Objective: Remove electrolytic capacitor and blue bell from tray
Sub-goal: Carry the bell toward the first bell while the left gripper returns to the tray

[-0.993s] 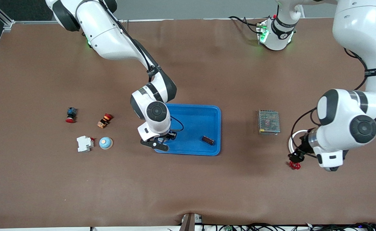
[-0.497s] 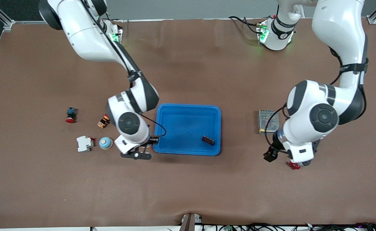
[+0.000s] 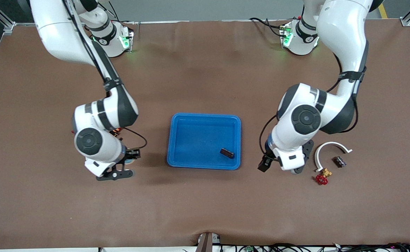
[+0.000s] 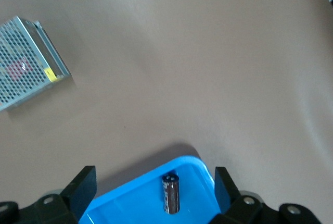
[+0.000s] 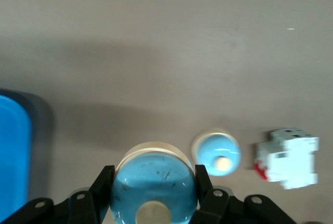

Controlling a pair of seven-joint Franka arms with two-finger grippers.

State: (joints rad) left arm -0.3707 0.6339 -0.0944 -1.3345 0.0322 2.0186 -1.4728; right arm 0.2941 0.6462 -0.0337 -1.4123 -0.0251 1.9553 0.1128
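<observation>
At mid-table on the brown mat (image 3: 205,203), a blue plastic tray (image 3: 190,122) holds the dark cylindrical capacitor (image 3: 227,153) lying in its corner nearer the front camera, toward the left arm's end. The left gripper (image 3: 263,164) hangs wide open and empty over the mat just beside that corner; the left arm hides the perforated metal box (image 4: 26,62) from the front camera. The right gripper (image 5: 155,182) is clamped on a pale blue domed bell (image 5: 155,190), over the mat just beside the tray toward the right arm's end. Its arm covers a second small blue bell (image 5: 216,153) and a white breaker block (image 5: 286,156) on the mat.
</observation>
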